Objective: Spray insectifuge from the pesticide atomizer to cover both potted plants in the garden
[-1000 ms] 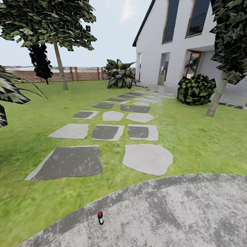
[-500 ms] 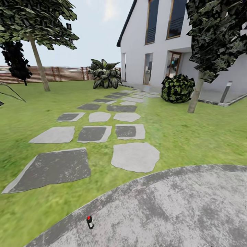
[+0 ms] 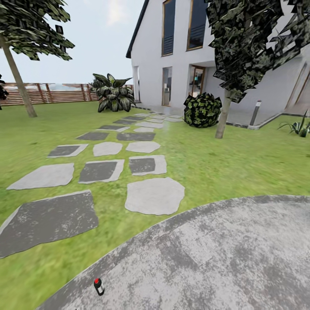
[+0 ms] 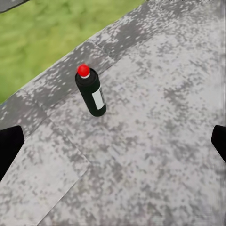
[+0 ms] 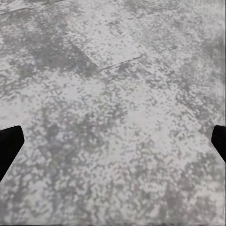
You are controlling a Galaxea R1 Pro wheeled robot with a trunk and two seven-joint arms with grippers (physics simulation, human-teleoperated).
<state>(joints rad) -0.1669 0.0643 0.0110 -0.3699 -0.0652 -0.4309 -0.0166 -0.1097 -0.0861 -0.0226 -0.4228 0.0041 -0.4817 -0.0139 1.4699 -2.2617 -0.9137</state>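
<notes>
Down on the patio [image 3: 224, 254], near its left edge where the grass [image 3: 241, 168] begins, a small bottle [image 3: 99, 286] stands upright: dark body, pale label, red cap. From the left wrist it [image 4: 91, 92] sits apart from the left jaws, whose dark tips frame bare stone and are spread wide. The right jaws are spread wide too, over mottled grey stone. Stepping stones [image 3: 153, 196] run far toward the house [image 3: 181, 51], past a bush [image 3: 202, 110] and tree [image 3: 241, 38]
</notes>
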